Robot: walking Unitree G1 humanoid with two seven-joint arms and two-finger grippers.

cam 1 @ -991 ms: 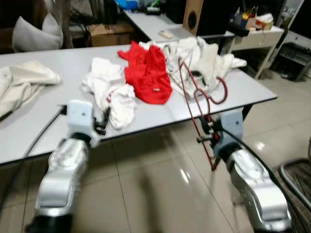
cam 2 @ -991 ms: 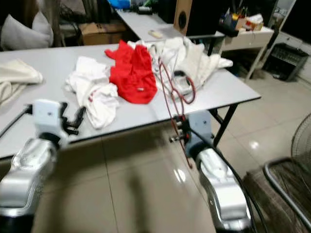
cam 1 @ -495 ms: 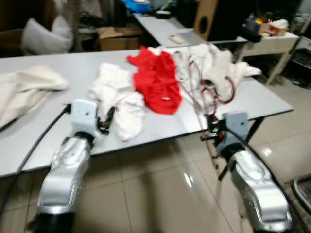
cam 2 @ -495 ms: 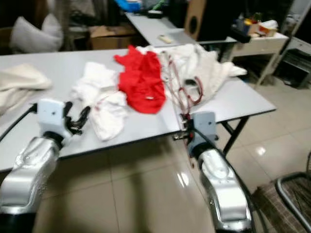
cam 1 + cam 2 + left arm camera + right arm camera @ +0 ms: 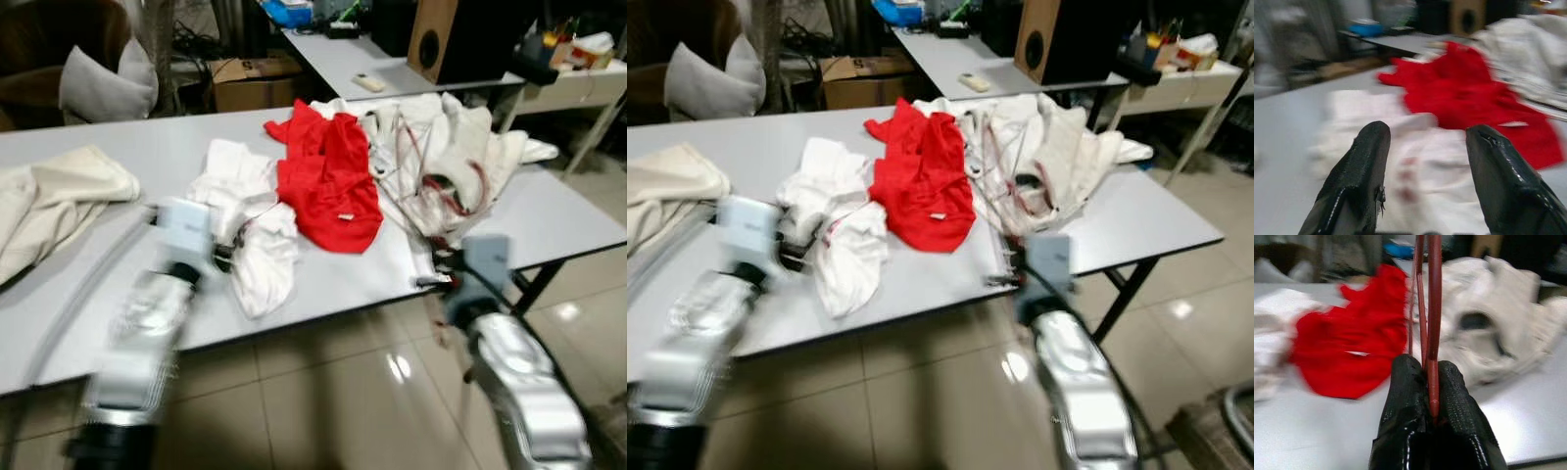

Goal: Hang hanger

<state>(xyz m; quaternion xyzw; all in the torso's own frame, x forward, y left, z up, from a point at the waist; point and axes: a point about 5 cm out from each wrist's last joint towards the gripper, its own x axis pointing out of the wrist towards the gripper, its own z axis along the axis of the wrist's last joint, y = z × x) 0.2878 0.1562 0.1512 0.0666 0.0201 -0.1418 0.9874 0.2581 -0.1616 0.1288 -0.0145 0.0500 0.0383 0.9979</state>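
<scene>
My left gripper [image 5: 1422, 147] hangs over the near left part of the grey table [image 5: 147, 147], its two black fingers [image 5: 1359, 181] spread wide with nothing between them. Just beyond it lies a crumpled white shirt [image 5: 250, 220]; the arm itself is blurred in the head views.

At the far left of the table rests a cream cloth [image 5: 54, 191]. Behind that, off the table, a grey pillow [image 5: 103, 83] leans by a dark chair, with a cardboard box [image 5: 245, 78] further right on the floor.

Right of the white shirt and touching it, a red shirt [image 5: 328, 181] lies spread in the middle of the table. Next comes a heap of white clothes [image 5: 451, 147] on the right part of the table.

My right gripper [image 5: 1429, 382] is at the near right edge of the table, its fingers [image 5: 1405, 396] pressed together on the lower end of a red wire hanger [image 5: 1432, 308]. The hanger rises from the gripper and stands in front of the white heap and the red shirt beyond it.

Farther back stands a second table [image 5: 343, 64] with a wooden speaker [image 5: 436, 34] on it, and a small white desk [image 5: 578, 83] at the far right carries clutter too blurred to tell apart.
</scene>
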